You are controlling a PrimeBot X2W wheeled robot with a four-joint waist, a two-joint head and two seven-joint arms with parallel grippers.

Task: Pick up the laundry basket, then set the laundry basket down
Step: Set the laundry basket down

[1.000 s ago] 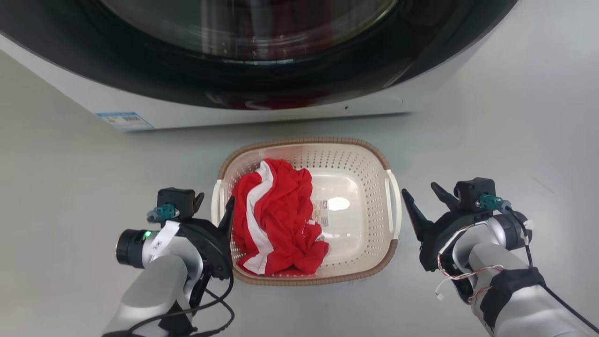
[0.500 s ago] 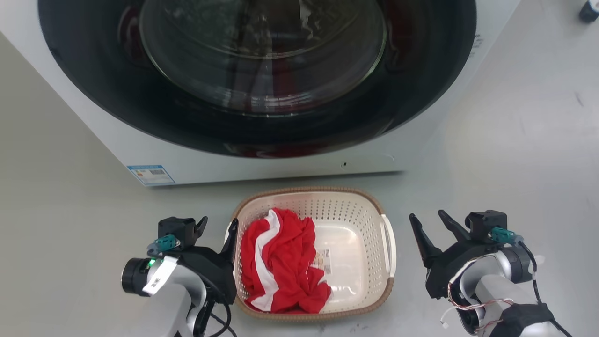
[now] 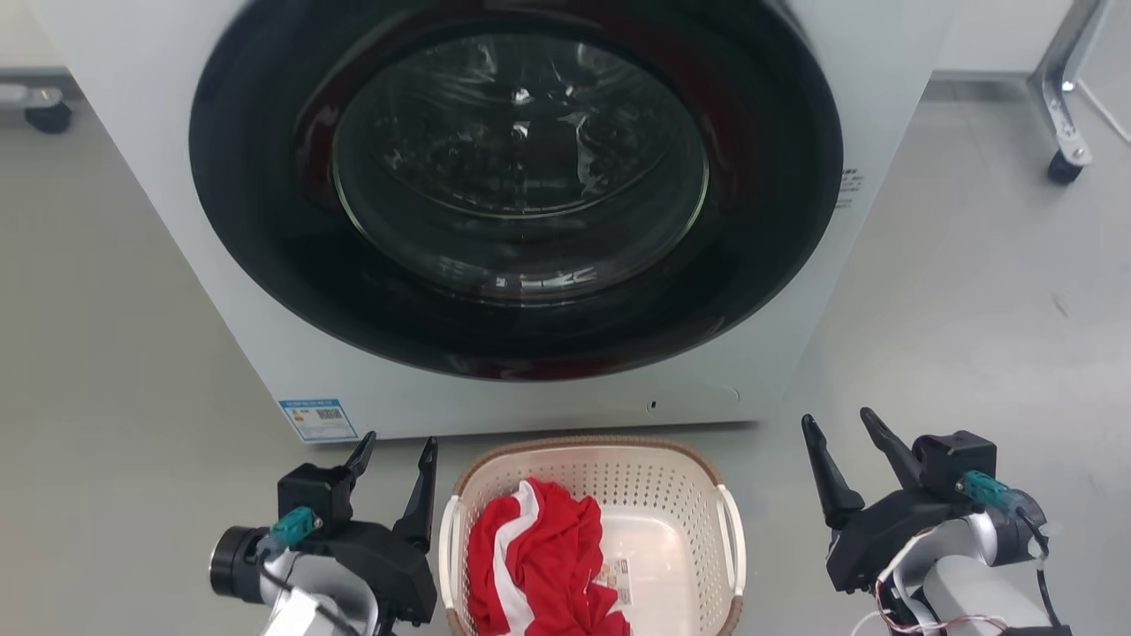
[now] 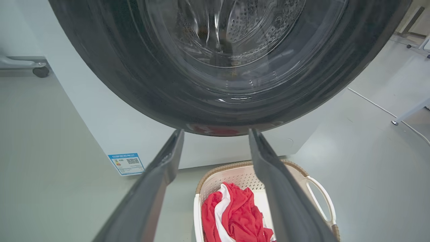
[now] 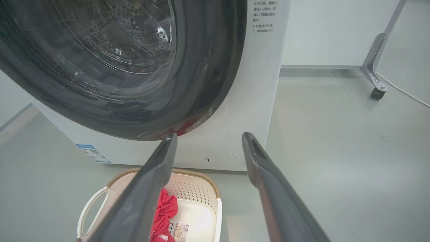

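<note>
The laundry basket (image 3: 638, 482) is cream-white and perforated, with a brown rim. It stands on the floor just in front of the washing machine, and a red and white cloth (image 3: 539, 556) lies in its left half. My left gripper (image 3: 398, 444) hangs open just left of the basket's left handle, touching nothing. Well to the right of the right handle, my right gripper (image 3: 839, 421) is also open and empty. In the left wrist view the left gripper (image 4: 215, 132) points over the basket (image 4: 235, 178). The right wrist view has the right gripper (image 5: 209, 136) off to the basket's right.
A white front-loading washing machine (image 3: 265, 353) with a shut, dark round door (image 3: 521, 168) stands right behind the basket. A metal frame leg on a caster (image 3: 1065, 163) is at the far right, and another caster (image 3: 49, 115) is at the far left. Grey floor lies on both sides.
The head camera has tilted up, so the basket has slid down the picture. My left gripper's fingers, which straddled the basket's left handle, now stand outside it. Both grippers stay open.
</note>
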